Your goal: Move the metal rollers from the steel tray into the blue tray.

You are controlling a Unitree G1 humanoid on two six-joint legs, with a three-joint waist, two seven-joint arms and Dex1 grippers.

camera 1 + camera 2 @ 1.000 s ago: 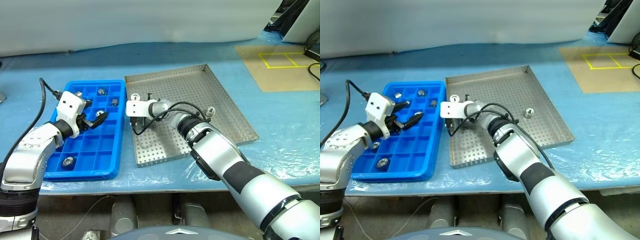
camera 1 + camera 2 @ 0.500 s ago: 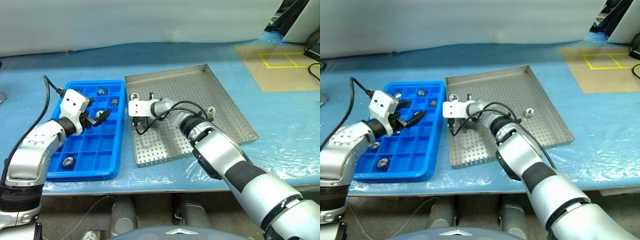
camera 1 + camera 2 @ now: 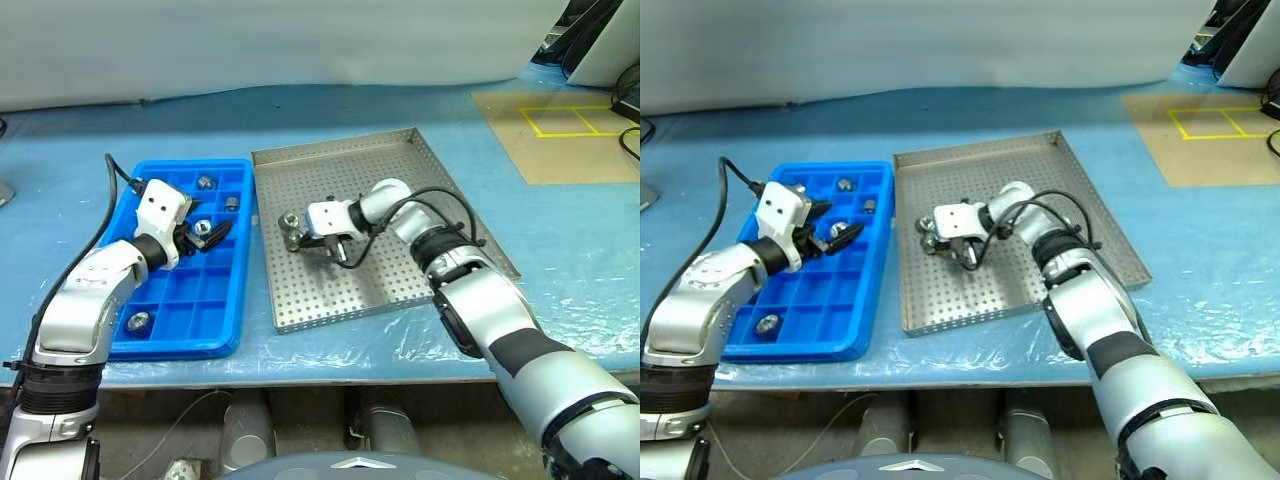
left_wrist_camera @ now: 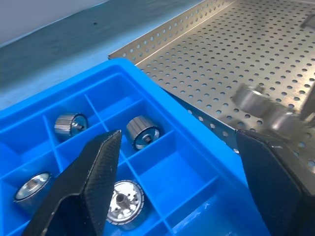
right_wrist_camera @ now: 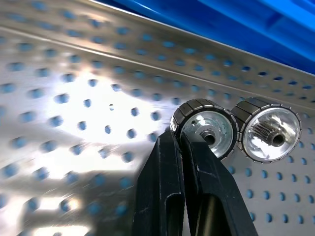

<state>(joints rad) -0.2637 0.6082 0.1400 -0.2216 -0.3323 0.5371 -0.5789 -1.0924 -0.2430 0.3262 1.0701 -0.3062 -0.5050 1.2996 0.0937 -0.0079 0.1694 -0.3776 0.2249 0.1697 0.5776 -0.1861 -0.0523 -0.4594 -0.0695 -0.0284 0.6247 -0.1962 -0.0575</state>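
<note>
The right pincer (image 5: 179, 140) is shut on the thin rim of a roller and holds it. Its tip is right at the edge of that roller (image 5: 204, 128). A second roller (image 5: 268, 130) sits just past the first one, touching it or nearly so. Both are in the steel tray (image 3: 400, 170), close to the rim beyond the pincer's tip.

What could go wrong? I think a shut pincer cannot pick anything up. If it pushes on, it may just poke the roller. The rollers are round and shiny, so they could roll away over the holes or bump into the rim. The two are so close that a grab could catch both, and one could slip and drop.

The left pincer (image 4: 178, 140) is wide open and holds nothing. It hangs over the blue tray (image 3: 170, 345), with rollers in the boxes just under and past its fingers. If it drops lower, it could knock them.

Counting:
- Two pincers.
- Two trays, one steel and one blue.
- Two rollers that I can see in the steel tray. The right arm may hide more.
- Six rollers in the blue tray: four near the left pincer and two far behind it.
</note>
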